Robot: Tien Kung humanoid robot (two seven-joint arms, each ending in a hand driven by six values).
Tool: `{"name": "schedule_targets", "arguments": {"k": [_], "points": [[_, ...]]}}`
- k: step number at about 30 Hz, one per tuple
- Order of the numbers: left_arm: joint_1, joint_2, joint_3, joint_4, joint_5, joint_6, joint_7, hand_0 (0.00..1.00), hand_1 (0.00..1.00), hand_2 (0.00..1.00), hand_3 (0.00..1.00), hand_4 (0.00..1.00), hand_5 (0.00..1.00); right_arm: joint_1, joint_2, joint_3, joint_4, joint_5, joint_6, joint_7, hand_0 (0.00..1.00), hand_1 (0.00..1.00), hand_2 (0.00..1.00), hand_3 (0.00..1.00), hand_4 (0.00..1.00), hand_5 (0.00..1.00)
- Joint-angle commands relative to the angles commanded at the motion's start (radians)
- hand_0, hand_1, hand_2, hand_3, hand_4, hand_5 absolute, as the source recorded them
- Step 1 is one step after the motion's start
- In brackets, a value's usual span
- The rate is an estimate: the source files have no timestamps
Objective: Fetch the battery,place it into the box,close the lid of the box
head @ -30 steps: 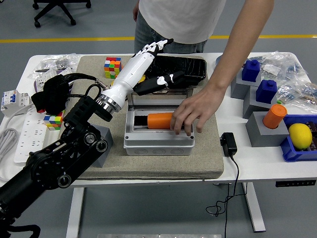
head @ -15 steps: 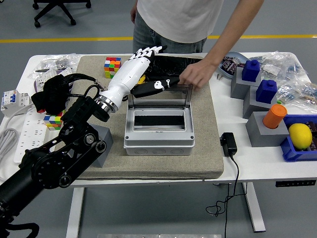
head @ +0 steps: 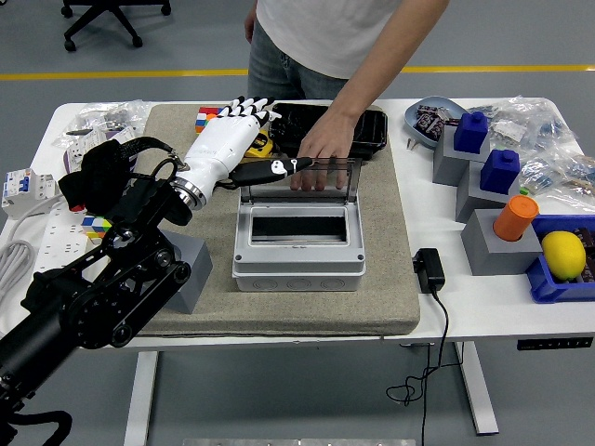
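Since a moment ago the person's hand has pulled the orange battery out of the box and now rests at the raised clear lid; I cannot see the battery anywhere. My left robot hand has drawn back to the lid's upper left corner, fingers spread, thumb along the lid's top edge, holding nothing. Nothing shows inside the open box. An orange cylinder stands far right on the desk.
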Motion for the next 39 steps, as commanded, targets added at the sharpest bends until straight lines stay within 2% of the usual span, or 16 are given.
{"name": "schedule_targets", "arguments": {"k": [1,2,7,8,18,26,39], "points": [[0.001,0.000,0.003,-0.001,-0.004,-0.001,-0.002,0.998,0.998,0.924,0.624,0.998,0.998,0.001,0.000,0.000,0.000,0.000,0.000,0.000,0.776,0.710,0.711,0.750,0.998,0.998],[0.002,0.000,0.006,-0.002,-0.010,-0.002,-0.004,0.998,0.998,0.826,0.407,0.998,0.998,0.001,0.000,0.001,0.000,-0.001,0.000,0.000,0.776,0.711,0.711,0.750,0.998,0.998],[0.006,0.001,0.022,-0.016,-0.025,-0.010,-0.003,0.998,0.998,0.826,0.407,0.998,0.998,0.002,0.000,0.003,0.000,-0.003,0.000,0.000,0.776,0.711,0.711,0.750,0.998,0.998],[0.007,0.003,0.028,-0.021,-0.031,-0.014,-0.001,0.998,0.956,0.782,0.211,0.998,0.998,0.001,0.000,0.002,0.000,-0.003,0.000,0.000,0.776,0.710,0.711,0.750,0.998,0.998],[0.018,0.025,0.123,-0.086,-0.069,-0.026,0.015,0.998,0.949,0.775,0.207,0.998,0.998,0.001,0.000,0.001,0.000,-0.002,0.000,0.001,0.776,0.710,0.710,0.750,0.998,0.998],[0.016,0.048,0.240,-0.136,-0.097,-0.031,0.022,0.998,0.946,0.772,0.200,0.998,0.998,0.002,0.000,0.000,0.000,-0.001,0.000,0.000,0.777,0.709,0.710,0.750,0.998,0.998],[0.020,0.050,0.278,-0.143,-0.103,-0.037,0.026,0.998,0.946,0.773,0.199,0.998,0.998,0.000,0.000,0.001,0.000,-0.004,0.000,0.000,0.776,0.710,0.710,0.751,0.998,0.998]]}}
